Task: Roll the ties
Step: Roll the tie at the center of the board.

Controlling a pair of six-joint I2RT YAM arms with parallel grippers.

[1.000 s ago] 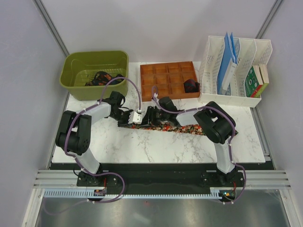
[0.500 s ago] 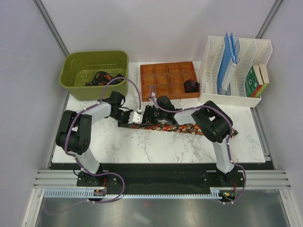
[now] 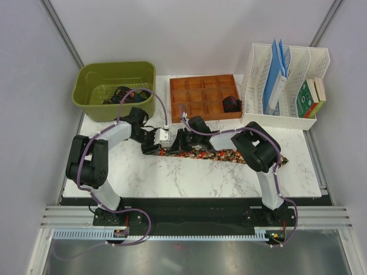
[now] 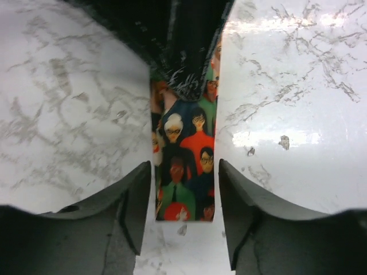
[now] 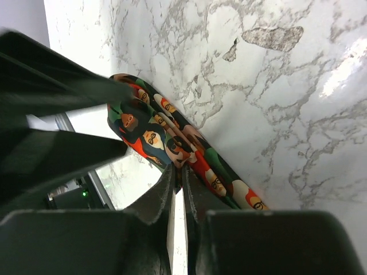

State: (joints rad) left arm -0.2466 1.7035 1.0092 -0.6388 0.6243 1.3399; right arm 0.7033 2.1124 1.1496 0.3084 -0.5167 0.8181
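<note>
Marble tabletop [image 3: 189, 177], grey walls [image 3: 189, 34]; speckled tie [image 3: 229, 156] between wide left fingers [image 4: 114, 223], narrow right fingers [image 5: 155, 200] on it.

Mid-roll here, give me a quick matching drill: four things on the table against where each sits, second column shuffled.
1 patterned tie
2 green tub
3 brown tray
4 white file rack

A far right, blue folders inside
B far left, dark bundle inside
C stretched flat across the middle
D far centre, dark roll in one compartment

Pairs: 1-C, 2-B, 3-D, 4-A

Pale walls [image 3: 189, 34], marble table [image 3: 189, 177]
</note>
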